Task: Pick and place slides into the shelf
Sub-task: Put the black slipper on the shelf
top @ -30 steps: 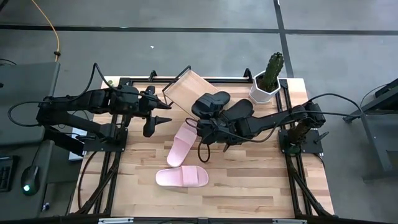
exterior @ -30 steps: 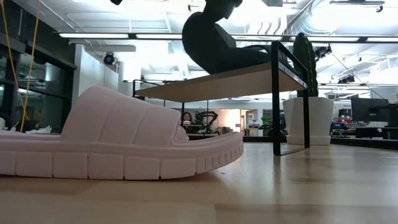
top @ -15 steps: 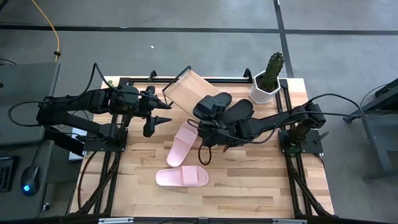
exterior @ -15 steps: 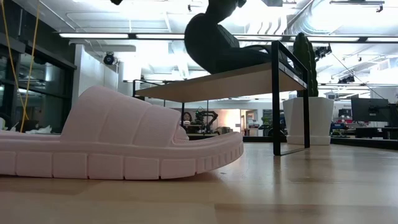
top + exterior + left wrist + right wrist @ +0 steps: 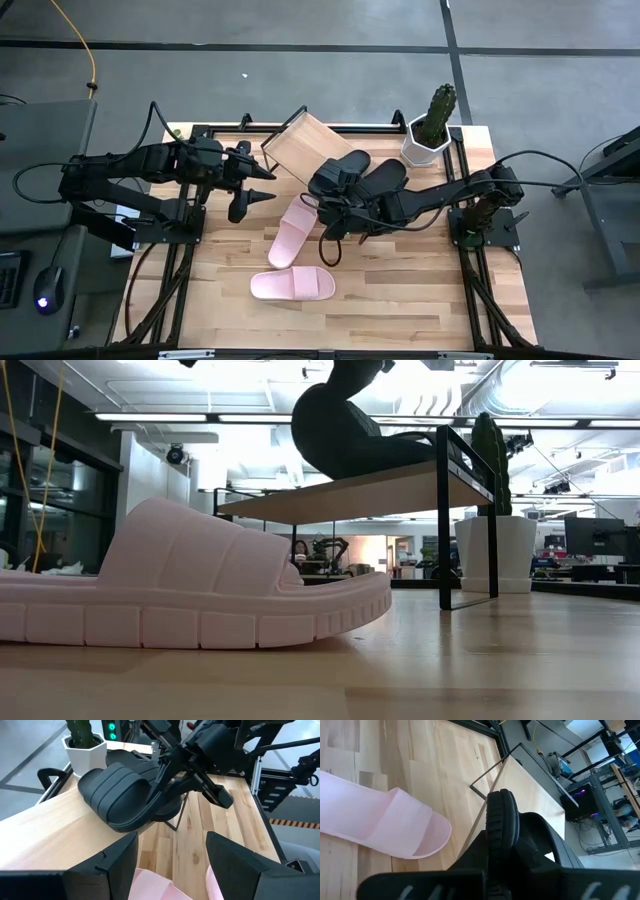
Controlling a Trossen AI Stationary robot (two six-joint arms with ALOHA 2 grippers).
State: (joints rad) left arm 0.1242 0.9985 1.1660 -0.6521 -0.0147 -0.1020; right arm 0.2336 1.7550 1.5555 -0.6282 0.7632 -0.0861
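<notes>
Butcher-block table (image 5: pixel 400 290) on grey floor: right gripper (image 5: pixel 332 197) clamps black slide (image 5: pixel 338 168); left gripper (image 5: pixel 262 185) gapes.

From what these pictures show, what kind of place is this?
Probably a robotics lab or open-plan workshop, not a home. The wooden table stands on a grey concrete floor; the low view shows long ceiling lights and more equipment behind; the right wrist view shows a desk with a computer.
</notes>
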